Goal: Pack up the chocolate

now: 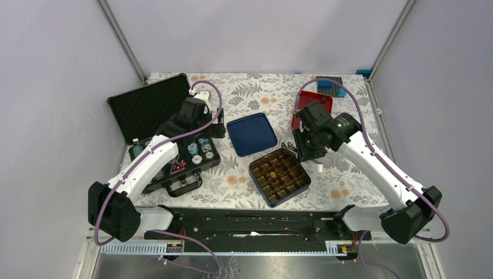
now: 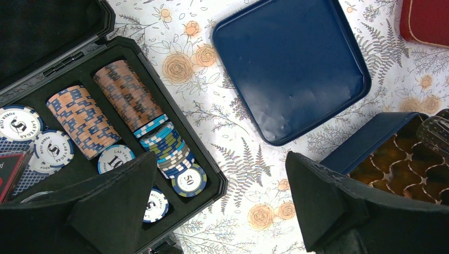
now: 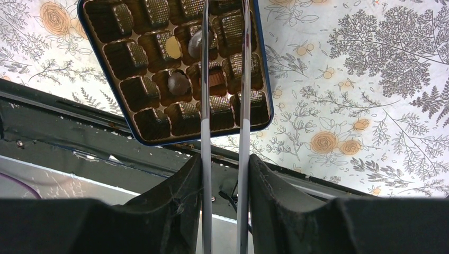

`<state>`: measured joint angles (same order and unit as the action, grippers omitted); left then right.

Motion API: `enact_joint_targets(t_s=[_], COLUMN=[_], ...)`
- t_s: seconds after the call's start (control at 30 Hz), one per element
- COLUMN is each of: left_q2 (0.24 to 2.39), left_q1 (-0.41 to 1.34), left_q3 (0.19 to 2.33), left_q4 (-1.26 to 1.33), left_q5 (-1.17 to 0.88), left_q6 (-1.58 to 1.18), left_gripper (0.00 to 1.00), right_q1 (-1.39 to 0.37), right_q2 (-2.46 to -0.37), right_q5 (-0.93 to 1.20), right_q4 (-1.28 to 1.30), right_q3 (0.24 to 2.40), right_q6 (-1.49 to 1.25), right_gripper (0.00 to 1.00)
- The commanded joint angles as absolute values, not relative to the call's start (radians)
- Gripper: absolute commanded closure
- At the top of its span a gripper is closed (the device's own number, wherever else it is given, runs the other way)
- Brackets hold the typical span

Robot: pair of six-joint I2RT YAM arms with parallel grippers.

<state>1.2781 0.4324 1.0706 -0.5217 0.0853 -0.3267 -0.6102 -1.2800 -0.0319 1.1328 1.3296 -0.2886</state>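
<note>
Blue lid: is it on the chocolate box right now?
No, the blue lid lies flat on the table beside the chocolate box, which stands open.

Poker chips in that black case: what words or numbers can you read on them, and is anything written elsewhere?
"LAS VEGAS", "POKER CLUB": rim of the leftmost chip in the black case.
"5": that chip's centre.
"50": chip ending the blue stack.
"10": chip left of it, partly hidden.
Red piece: cut off, unreadable.
Blue lid, metal tongs: no writing.
Top view: chip labels too small.
</note>
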Motion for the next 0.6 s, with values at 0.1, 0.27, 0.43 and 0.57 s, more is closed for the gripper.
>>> enact_joint_targets(t_s=[0.1, 0.27, 0.43, 0.57], left_q2=[1.249, 1.25, 1.255, 1.255], left_q1=[0.429, 0.43, 0.43, 0.43], left_q3=[1.08, 1.081, 1.082, 1.082], left_q4=[-0.491, -0.491, -0.49, -0.491], left_q5=[0.116, 0.113, 0.108, 0.107], left_q6=[-0.333, -0.333, -0.333, -0.333], left_gripper=[0.01, 0.01, 0.01, 0.01], right_q1=[-0.635, -0.64, -0.642, -0.642], right_q2=[-1.292, -1.294, -1.293, -1.28], right_q5=[-0.025, -0.038, -0.053, -0.087], right_q4=[1.099, 1.098, 1.106, 1.101], right_q3=[1.314, 1.315, 1.329, 1.354], right_q6=[-0.301, -0.306, -0.307, -0.309], right_gripper=[0.64, 0.55, 0.56, 0.68])
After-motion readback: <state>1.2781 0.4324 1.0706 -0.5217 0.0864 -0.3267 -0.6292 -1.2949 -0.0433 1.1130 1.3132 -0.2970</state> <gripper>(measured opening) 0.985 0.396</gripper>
